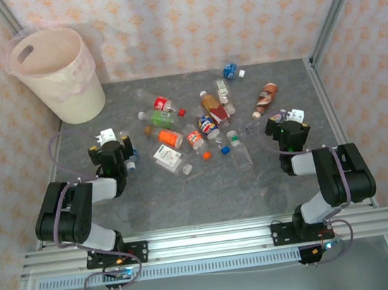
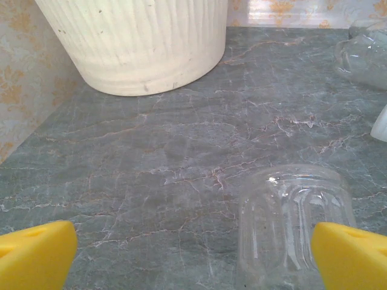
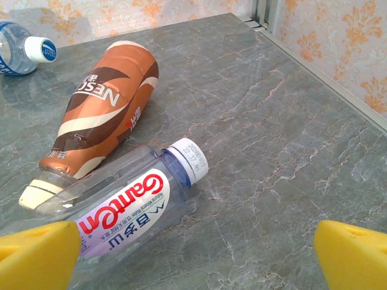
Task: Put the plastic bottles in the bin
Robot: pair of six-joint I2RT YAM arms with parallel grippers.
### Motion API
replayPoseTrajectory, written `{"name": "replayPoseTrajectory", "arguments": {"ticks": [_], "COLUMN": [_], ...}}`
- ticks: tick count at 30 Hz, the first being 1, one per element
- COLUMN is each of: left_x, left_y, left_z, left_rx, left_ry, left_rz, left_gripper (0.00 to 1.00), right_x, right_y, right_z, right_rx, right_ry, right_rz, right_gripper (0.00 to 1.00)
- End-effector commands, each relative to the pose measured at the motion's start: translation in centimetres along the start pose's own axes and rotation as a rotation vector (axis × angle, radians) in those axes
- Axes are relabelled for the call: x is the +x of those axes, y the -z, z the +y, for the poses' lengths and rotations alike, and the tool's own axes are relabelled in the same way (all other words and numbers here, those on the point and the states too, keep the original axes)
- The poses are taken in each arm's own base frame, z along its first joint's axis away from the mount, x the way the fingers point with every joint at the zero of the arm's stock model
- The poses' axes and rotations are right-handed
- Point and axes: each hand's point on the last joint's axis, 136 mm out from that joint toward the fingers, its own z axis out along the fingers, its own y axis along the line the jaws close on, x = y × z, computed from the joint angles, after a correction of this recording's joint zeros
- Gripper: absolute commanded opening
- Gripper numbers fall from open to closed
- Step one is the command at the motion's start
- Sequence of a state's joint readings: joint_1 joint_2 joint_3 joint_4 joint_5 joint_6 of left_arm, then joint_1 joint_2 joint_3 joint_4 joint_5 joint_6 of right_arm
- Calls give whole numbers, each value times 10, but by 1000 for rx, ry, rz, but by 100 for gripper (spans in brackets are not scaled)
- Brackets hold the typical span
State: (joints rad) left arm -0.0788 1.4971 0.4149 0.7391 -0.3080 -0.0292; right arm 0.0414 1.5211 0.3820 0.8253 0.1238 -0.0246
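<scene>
The cream bin (image 1: 50, 70) stands at the table's back left; its ribbed lower wall (image 2: 139, 48) rises just ahead in the left wrist view. Several plastic bottles (image 1: 199, 127) lie scattered mid-table. My left gripper (image 1: 112, 143) (image 2: 193, 260) is open, and a clear blue-labelled bottle (image 2: 296, 229) lies between its yellow fingers, close to the right finger (image 2: 351, 257). My right gripper (image 1: 282, 123) (image 3: 193, 257) is open too. A clear white-capped bottle with red lettering (image 3: 121, 211) lies by its left finger (image 3: 36, 254), with a brown bottle (image 3: 100, 115) (image 1: 267, 95) beyond it.
A blue-labelled bottle (image 3: 24, 51) (image 1: 231, 72) lies near the back wall. Patterned walls enclose the table on the left (image 2: 24, 90), back and right. A metal rail (image 3: 320, 78) runs along the table's right edge. Bare grey table (image 2: 181, 157) separates my left gripper from the bin.
</scene>
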Motion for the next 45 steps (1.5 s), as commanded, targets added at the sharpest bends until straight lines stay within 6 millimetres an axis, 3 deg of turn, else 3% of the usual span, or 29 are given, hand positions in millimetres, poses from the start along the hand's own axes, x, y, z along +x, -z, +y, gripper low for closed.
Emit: {"name": "replayPoseTrajectory", "arguments": {"ticks": [1, 26, 31, 36, 39, 45], "left_x": [-6, -7, -21, -56, -66, -68], "left_y": [2, 3, 7, 28, 39, 60], "left_z": [5, 5, -4, 8, 18, 32], "left_rx": [-29, -27, 5, -17, -53, -118], "left_ry": [31, 32, -16, 32, 109, 259], "left_rz": [-34, -38, -3, -22, 0, 135], "left_gripper": [100, 100, 100, 100, 100, 100], "right_x": [-5, -3, -20, -39, -44, -42], "right_y": [-3, -3, 10, 26, 30, 51], "right_z": [3, 15, 16, 11, 7, 63], "right_rx": [-5, -79, -95, -71, -42, -296], "right_ry": [11, 34, 34, -5, -115, -254], "right_rz": [-5, 11, -6, 2, 48, 269], "right_gripper": [99, 99, 99, 99, 99, 99]}}
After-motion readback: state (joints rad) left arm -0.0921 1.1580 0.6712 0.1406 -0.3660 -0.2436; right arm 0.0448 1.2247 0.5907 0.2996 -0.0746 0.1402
